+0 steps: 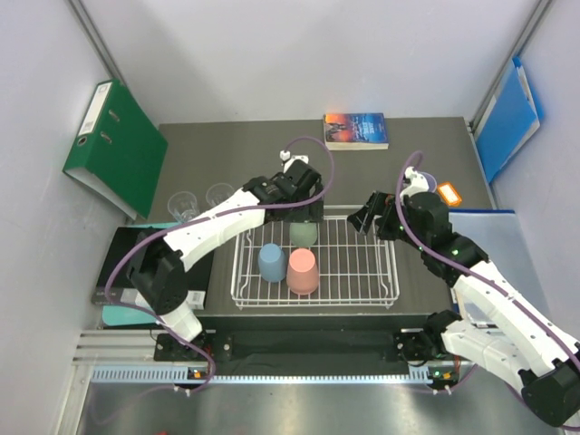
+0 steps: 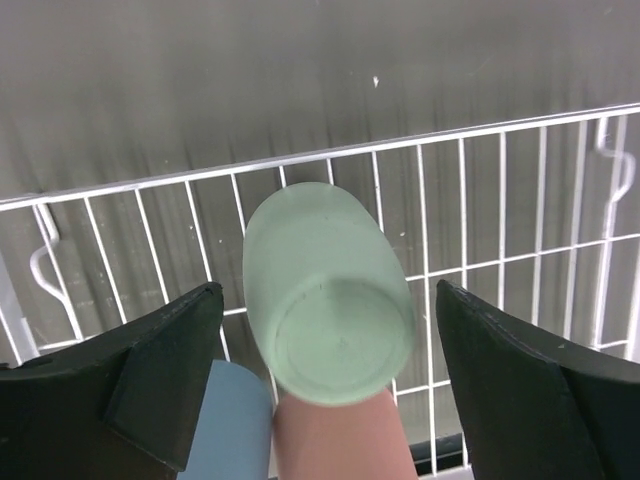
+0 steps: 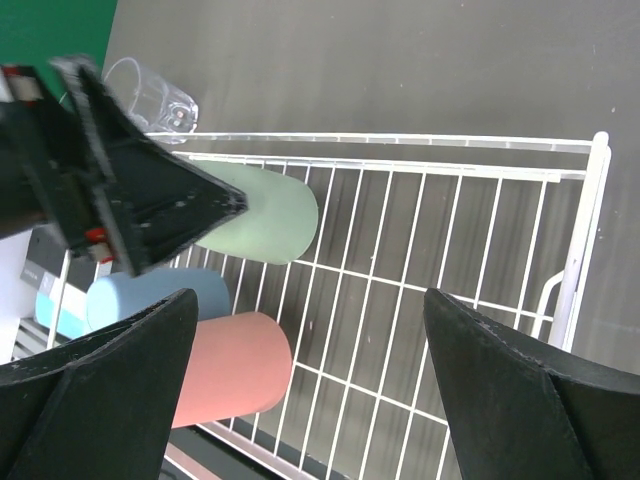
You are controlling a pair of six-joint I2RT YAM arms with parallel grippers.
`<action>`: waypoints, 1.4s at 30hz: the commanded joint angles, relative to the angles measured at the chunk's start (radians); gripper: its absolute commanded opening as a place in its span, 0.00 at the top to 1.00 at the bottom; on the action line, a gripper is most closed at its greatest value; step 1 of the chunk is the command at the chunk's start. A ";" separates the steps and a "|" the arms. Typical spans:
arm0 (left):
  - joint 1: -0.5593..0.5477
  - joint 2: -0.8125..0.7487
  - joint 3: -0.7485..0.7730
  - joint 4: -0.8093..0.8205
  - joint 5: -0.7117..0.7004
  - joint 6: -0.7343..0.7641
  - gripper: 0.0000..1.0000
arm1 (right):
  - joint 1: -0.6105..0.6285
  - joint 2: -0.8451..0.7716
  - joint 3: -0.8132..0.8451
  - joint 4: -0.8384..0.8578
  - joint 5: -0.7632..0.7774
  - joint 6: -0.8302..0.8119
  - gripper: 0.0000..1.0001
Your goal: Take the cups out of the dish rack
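White-walled bay, dark grey bench carrying the white wire dish rack at near centre; left claw spread wide astride the sage green cup in the rack, right claw spread, empty, above its right side; light blue cup and salmon cup also inside; two clear glass cups on the bench, left of the rack.

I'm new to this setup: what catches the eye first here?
The white dish rack at centre stands out, holding a sage green cup, a light blue cup and a salmon pink cup in its left half. The left gripper hangs open over the green one, and two clear glass cups stand outside, left of the rack.
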State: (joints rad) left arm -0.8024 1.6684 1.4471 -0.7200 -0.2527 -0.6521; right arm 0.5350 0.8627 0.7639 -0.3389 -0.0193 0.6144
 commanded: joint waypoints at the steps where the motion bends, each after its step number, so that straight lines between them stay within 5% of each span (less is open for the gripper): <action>1: -0.006 0.031 0.027 0.002 0.013 0.031 0.11 | 0.016 -0.021 0.002 0.024 0.015 0.008 0.07; 3: -0.008 0.043 0.022 -0.001 0.000 0.043 0.17 | 0.014 -0.021 0.002 0.024 0.016 0.007 0.07; 9: -0.008 -0.028 0.027 0.001 -0.039 0.049 0.98 | 0.014 -0.027 0.012 0.021 0.042 0.004 0.07; 16: -0.001 -0.162 0.174 -0.039 -0.037 0.040 1.00 | 0.014 -0.024 0.026 0.005 0.094 0.007 0.06; 19: 0.067 -0.275 0.125 0.124 0.183 0.003 1.00 | 0.016 -0.011 0.037 -0.014 0.154 0.063 0.09; 23: 0.224 -0.419 -0.216 0.647 0.733 -0.246 1.00 | 0.014 -0.123 -0.035 0.144 0.116 0.111 0.12; 24: 0.244 -0.420 -0.273 0.888 0.798 -0.408 1.00 | 0.014 -0.135 -0.032 0.176 0.095 0.081 0.09; 28: 0.276 -0.380 -0.482 1.324 0.969 -0.700 1.00 | 0.014 -0.126 0.026 0.196 -0.027 0.056 0.08; 42: 0.246 -0.334 -0.479 1.309 0.932 -0.675 1.00 | 0.014 -0.105 0.094 0.218 -0.131 0.039 0.12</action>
State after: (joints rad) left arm -0.5381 1.3567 0.9371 0.5053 0.6811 -1.3331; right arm 0.5365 0.7513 0.7906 -0.2008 -0.1066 0.6647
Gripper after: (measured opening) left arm 0.673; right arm 0.885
